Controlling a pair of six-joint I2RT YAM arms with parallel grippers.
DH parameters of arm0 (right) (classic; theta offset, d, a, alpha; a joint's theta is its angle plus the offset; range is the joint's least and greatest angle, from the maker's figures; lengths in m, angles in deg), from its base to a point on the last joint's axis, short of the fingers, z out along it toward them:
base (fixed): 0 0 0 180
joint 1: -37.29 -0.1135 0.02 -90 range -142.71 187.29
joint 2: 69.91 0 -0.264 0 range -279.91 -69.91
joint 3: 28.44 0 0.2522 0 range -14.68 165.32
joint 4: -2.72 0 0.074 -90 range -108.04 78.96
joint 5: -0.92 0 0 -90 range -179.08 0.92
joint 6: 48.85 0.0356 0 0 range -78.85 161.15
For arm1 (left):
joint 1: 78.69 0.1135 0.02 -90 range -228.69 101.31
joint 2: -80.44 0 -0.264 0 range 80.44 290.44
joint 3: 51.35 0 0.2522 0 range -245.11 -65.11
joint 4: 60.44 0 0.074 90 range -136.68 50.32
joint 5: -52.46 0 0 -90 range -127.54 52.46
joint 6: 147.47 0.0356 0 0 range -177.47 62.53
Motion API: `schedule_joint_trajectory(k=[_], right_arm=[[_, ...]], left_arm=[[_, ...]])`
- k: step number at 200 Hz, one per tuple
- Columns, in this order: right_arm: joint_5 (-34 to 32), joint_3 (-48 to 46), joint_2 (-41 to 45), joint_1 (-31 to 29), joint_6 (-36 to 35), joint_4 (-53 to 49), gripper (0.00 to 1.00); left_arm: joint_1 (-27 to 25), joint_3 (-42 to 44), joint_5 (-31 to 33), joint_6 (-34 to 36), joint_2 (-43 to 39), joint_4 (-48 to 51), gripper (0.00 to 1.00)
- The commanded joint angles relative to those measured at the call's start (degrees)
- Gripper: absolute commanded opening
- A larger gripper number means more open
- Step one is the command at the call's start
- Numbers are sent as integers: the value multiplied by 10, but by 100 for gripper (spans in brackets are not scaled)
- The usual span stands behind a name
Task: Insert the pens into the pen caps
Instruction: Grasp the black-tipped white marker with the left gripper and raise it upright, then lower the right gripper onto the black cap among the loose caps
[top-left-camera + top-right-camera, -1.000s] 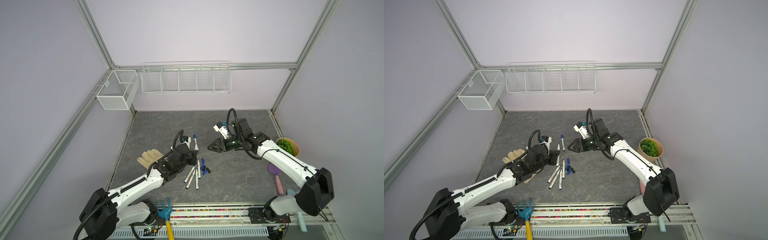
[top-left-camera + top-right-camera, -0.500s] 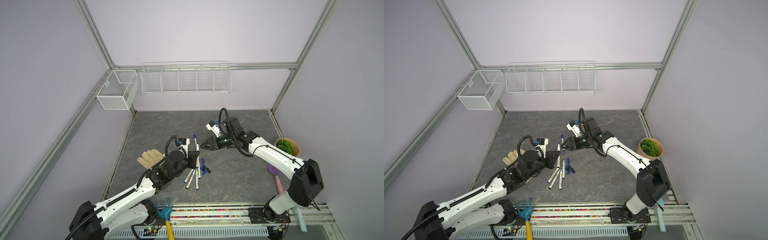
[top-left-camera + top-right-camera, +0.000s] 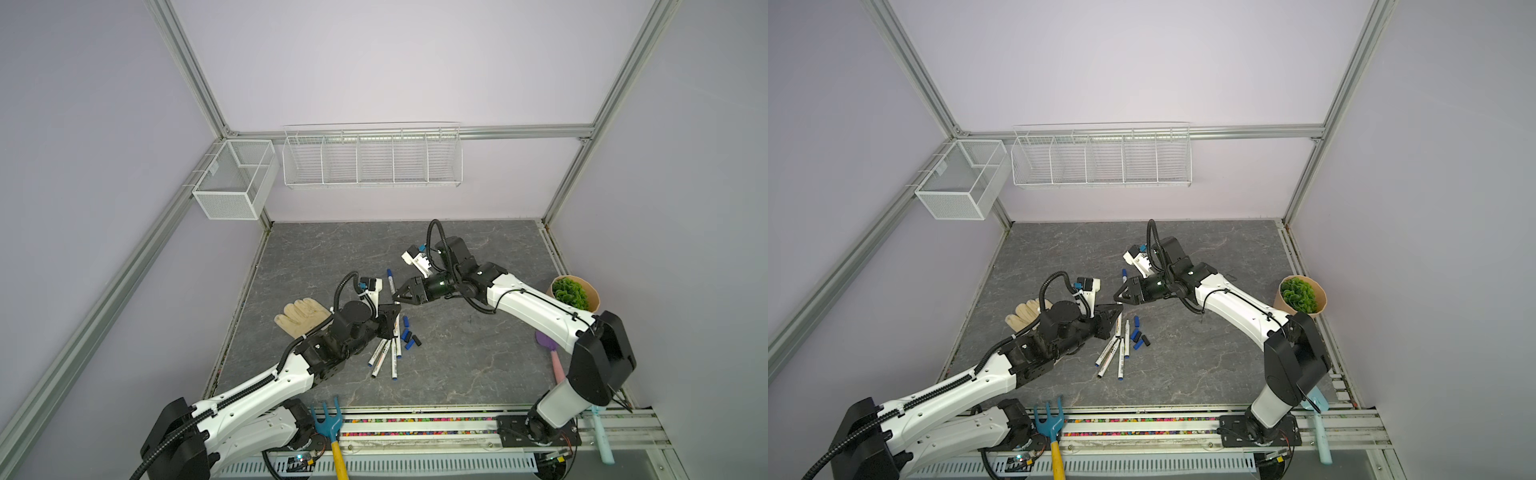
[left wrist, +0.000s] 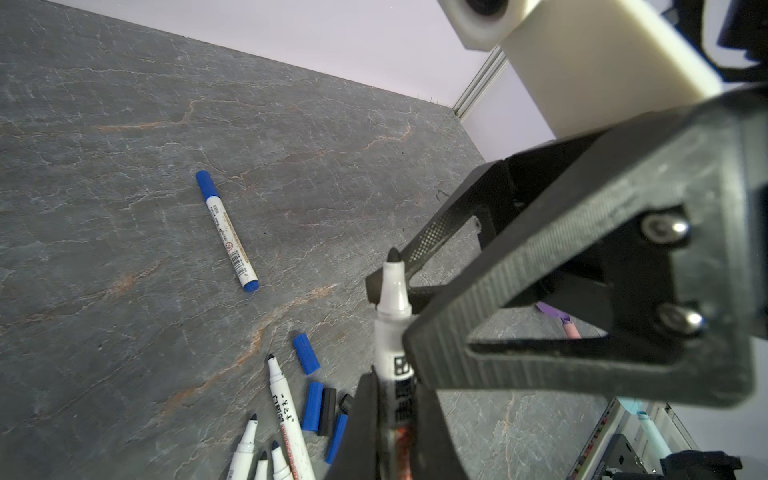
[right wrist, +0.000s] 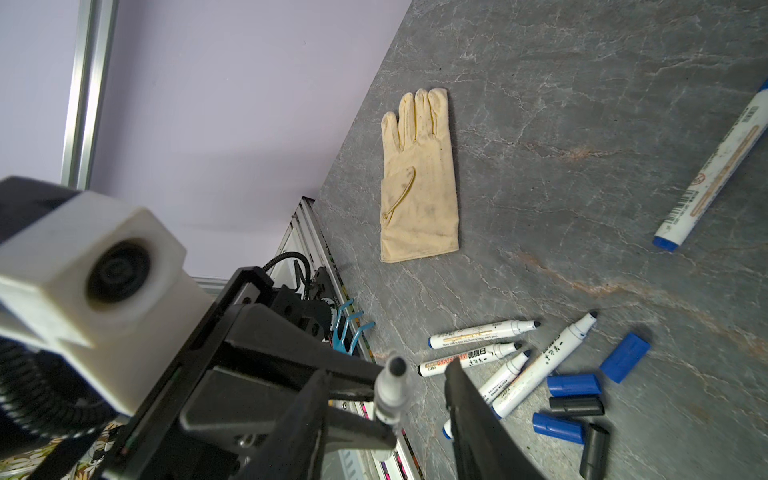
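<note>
Left hand (image 3: 391, 316): clamped on the barrel of a white marker pen with a bare black felt tip (image 4: 392, 332), which it holds clear of the worktop with the tip sticking out past the hand
Right hand (image 3: 400, 296): at 1 o'clock of the left hand in both top views, nose to nose with it; jaws apart, and in the right wrist view its fingers (image 5: 469, 419) stand on either side of the held pen's tip; I cannot tell whether they touch it
Worktop: grey marbled slab (image 3: 478, 353)
Loose pens: four uncapped white marker pens (image 3: 386, 355) lie in a fan on the worktop at 6 o'clock of the left hand
Capped pen: one white marker pen with a blue cap and blue end plug (image 3: 390, 279) lies alone at 12 o'clock of the fan, apart from it
Pen caps: five short plastic caps, three blue and two black (image 3: 410, 334), lie loose just beside the fan at 2 o'clock of it
Glove: cream fabric glove (image 3: 301, 318) lies flat at 9 o'clock of the left hand
Plant: green plant in a brown paper cup (image 3: 575, 293) stands at 3 o'clock of the right hand, well apart, near the worktop's edge
</note>
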Motion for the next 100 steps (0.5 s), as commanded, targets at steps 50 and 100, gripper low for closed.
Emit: schedule_joint_trajectory(k=[50, 100], right_arm=[[13, 13, -15, -11, 12, 12, 35], [14, 11, -12, -11, 6, 6, 31]], left_arm=[[-10, -17, 4, 5, 1, -16, 0], [-11, -29, 13, 17, 6, -17, 0]])
